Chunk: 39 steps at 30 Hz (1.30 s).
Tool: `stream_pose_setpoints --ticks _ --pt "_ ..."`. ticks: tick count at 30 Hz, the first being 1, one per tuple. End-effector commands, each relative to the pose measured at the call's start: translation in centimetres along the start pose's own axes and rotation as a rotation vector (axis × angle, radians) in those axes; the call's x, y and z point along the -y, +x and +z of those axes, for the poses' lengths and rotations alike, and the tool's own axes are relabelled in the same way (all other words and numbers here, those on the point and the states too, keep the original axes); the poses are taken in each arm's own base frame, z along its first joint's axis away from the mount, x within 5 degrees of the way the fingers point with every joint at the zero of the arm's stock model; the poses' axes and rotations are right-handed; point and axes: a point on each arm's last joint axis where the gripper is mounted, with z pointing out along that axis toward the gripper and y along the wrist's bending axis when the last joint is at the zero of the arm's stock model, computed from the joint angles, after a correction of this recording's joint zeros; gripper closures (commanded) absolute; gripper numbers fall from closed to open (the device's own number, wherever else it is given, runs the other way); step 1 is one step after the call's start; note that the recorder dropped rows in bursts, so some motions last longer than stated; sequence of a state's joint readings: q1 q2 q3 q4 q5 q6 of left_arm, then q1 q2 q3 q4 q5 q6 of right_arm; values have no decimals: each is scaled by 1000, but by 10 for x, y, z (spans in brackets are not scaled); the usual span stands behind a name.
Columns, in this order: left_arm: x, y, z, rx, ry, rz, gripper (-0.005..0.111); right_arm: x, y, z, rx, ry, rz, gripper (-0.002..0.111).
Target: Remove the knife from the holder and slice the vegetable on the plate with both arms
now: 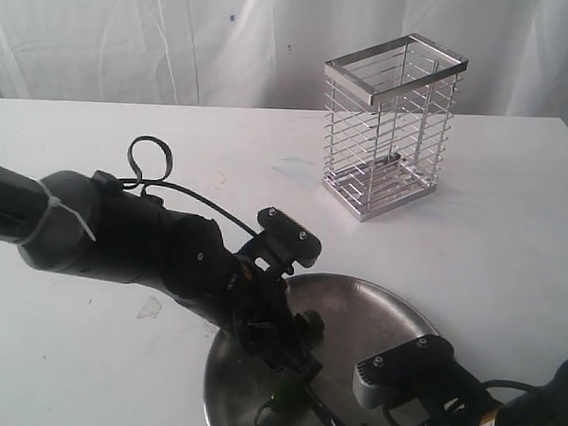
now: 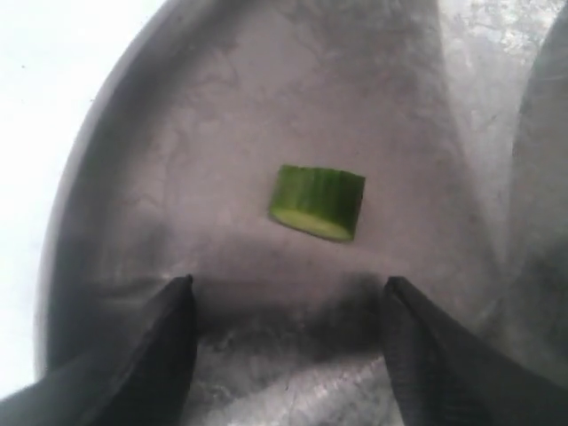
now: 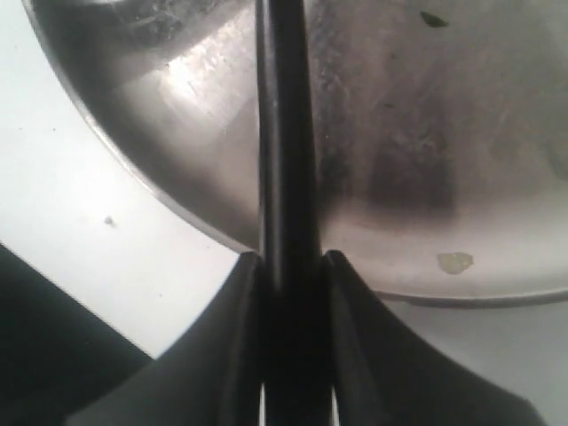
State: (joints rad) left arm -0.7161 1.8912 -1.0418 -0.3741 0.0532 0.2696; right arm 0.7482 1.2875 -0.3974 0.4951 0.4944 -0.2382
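My left gripper (image 2: pixel 288 282) hangs low over the plate (image 2: pixel 115 177) w/ jaws spread wide and nothing in them. One green cut piece (image 2: pixel 318 202) lies just ahead of it, centre of the left wrist view, apart from both fingers. I read that as lined up to pin or steady the veg for the cut.

The right gripper (image 3: pixel 291 266) is clamped on the knife (image 3: pixel 286 133) by what looks like its black handle. It runs straight up the middle of the right wrist view and crosses the plate rim, so the blade prob. reaches in over the plate, set for a slice.

In the ext. view the vegetable (image 1: pixel 281 394) sits bottom centre on the plate, green w/ a curled stem, partly under the left arm (image 1: pixel 169 246). The right arm (image 1: pixel 428 380) is at bottom right. The holder (image 1: pixel 392 123) stands upper right on the table (image 1: pixel 509 232), well apart from the plate, no knife seen in it.

Count: 2 arms, 1 knife, 1 holder, 1 plate, 1 cut piece I'm sure of; more may be hidden.
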Motion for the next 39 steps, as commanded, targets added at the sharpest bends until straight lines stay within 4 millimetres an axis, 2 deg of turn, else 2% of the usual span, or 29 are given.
stream_pose_setpoints --ticks 1,10,15,24,35,39 --pt "3 2 -7 -6 3 30 43 0 1 2 -5 2 -3 108" --pt "7 -22 -55 164 -15 68 43 2 0 7 -25 10 -5 108" --pt "8 -20 -59 144 -2 70 43 3 0 8 -25 14 -9 108" --pt "7 -11 -42 68 9 62 43 3 -1 9 -21 16 -9 108" --pt "4 12 -2 -101 29 49 43 3 -1 9 -20 15 -7 108" --pt "3 18 8 -130 27 47 49 3 -1 9 -20 14 -5 108"
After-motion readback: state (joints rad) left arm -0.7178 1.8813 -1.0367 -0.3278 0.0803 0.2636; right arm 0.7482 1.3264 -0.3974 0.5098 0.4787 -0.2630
